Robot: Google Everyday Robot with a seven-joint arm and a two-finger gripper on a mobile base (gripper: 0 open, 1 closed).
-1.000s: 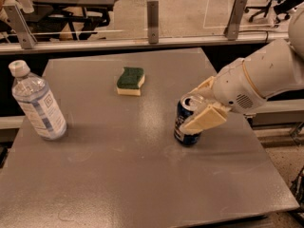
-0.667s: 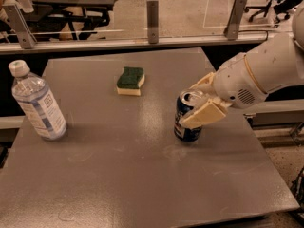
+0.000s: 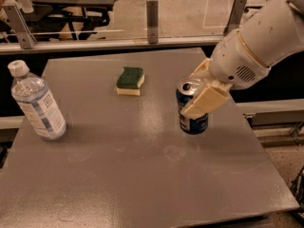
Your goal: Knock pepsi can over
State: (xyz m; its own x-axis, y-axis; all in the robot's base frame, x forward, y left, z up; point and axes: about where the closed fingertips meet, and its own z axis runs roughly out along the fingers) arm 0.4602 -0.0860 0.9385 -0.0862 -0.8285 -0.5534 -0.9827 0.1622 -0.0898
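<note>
The pepsi can is dark blue with a silver top and is held about upright just above the right part of the grey table. My gripper is at the can's upper part, coming in from the right on the white arm. It is closed on the can. One beige finger lies across the can's front. The other finger is behind the can's top, so the can sits between them.
A clear water bottle with a white cap stands at the table's left edge. A green and yellow sponge lies at the middle back. A rail with posts runs behind the table. The table's right edge is close to the can.
The gripper and the can have risen a little. The can is off the table. The bottle and sponge have not moved.
</note>
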